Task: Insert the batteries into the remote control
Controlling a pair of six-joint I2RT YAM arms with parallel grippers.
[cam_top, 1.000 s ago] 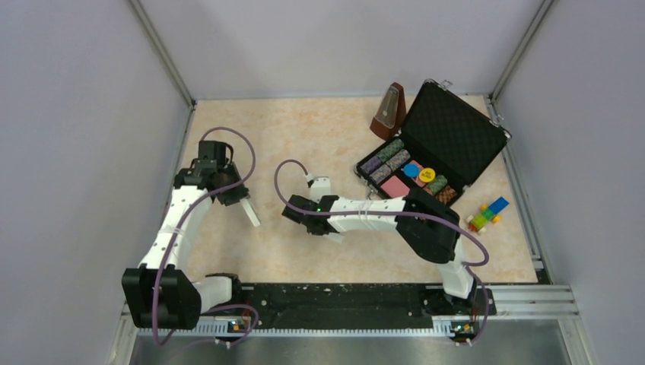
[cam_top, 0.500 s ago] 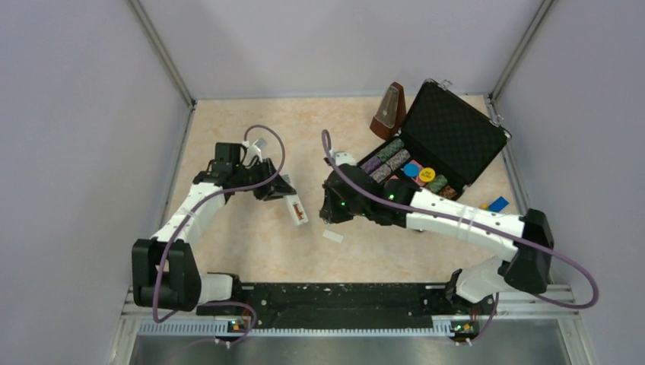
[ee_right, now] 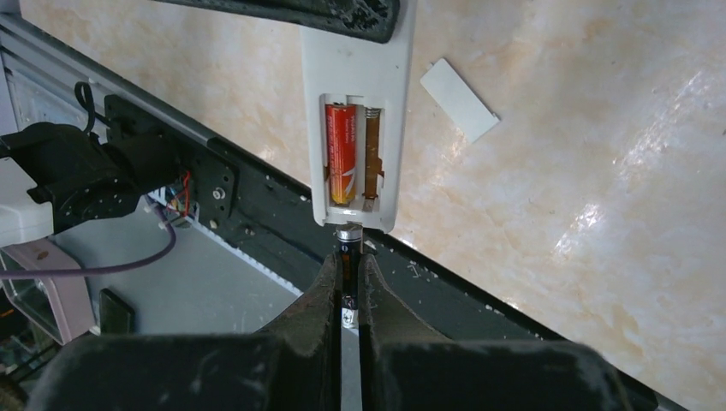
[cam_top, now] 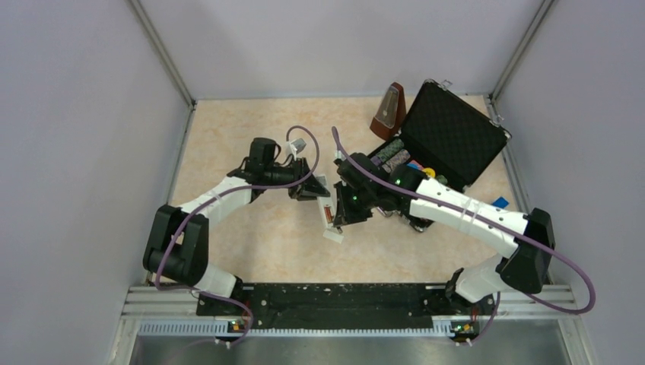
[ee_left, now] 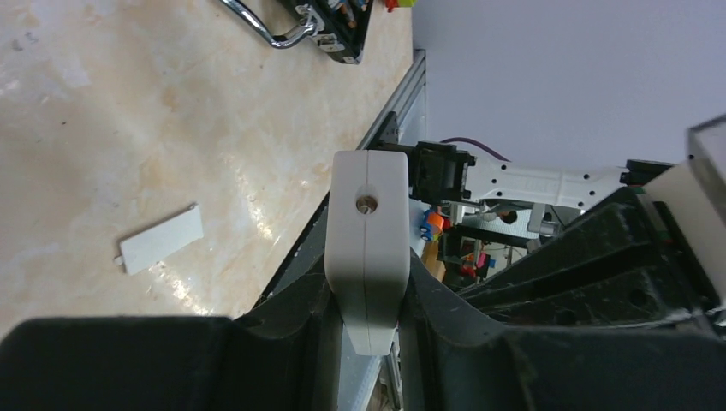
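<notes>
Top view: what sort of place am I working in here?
Likely a lab robot cell: grey panel walls on aluminium rails, plus unrelated props, a poker chip case and a metronome.

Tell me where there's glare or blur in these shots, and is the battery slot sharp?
Right wrist view: the red battery in the remote is sharp, the right fingers pinching the black battery are soft, glare streaks the table. Left wrist view: bright sheen on the table beside the cover, left fingers blurred. Top view: even light, faint shadows.

The remote control (ee_right: 353,103) is white, the red battery (ee_right: 341,163) pale-marked, the black battery (ee_right: 347,257) silver-tipped, and the table (ee_right: 599,128) marbled beige.
</notes>
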